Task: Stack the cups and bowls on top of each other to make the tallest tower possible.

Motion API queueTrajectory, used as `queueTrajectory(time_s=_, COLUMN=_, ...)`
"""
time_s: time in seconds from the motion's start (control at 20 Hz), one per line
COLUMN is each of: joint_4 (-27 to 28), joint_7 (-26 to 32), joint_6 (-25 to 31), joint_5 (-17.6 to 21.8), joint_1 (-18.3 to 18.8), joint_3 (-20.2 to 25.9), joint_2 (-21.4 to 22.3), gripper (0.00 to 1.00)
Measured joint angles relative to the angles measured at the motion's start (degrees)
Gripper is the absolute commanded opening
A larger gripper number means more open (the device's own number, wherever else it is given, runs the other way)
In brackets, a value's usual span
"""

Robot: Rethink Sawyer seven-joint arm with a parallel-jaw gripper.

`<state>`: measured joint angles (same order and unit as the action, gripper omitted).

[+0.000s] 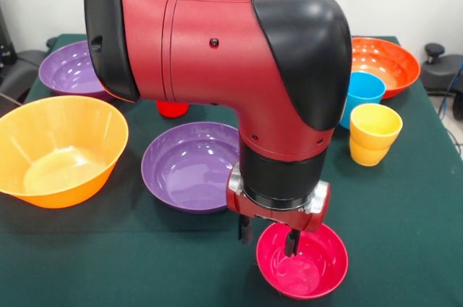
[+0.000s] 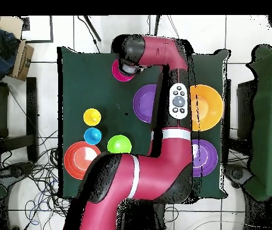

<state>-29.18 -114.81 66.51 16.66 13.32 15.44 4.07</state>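
Note:
My gripper (image 1: 268, 237) hangs open over the far left rim of the magenta-pink bowl (image 1: 307, 267), which sits at the table's front edge. One finger (image 1: 291, 242) reaches inside the bowl and the other stands just outside it. In the overhead view the wrist covers the gripper, and only part of the pink bowl (image 2: 119, 70) shows. A purple bowl (image 1: 189, 166) lies just left of the gripper. The yellow cup (image 1: 374, 133) and light blue cup (image 1: 365, 93) stand at the right. The red cup (image 1: 172, 109) peeks out behind the arm.
A big yellow-orange bowl (image 1: 61, 151) sits at the left, with a second purple bowl (image 1: 72, 68) behind it. An orange bowl (image 1: 387, 64) is at the back right. A green bowl (image 2: 119, 144) shows only from overhead, beside the blue cup (image 2: 92, 136).

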Motion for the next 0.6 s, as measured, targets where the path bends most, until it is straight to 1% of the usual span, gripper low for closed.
queueTrajectory(time_s=0.6, joint_4=0.8, joint_7=0.0, joint_6=2.1, joint_5=0.0, joint_1=-0.8, joint_3=0.0, joint_2=0.1, gripper=1.0)
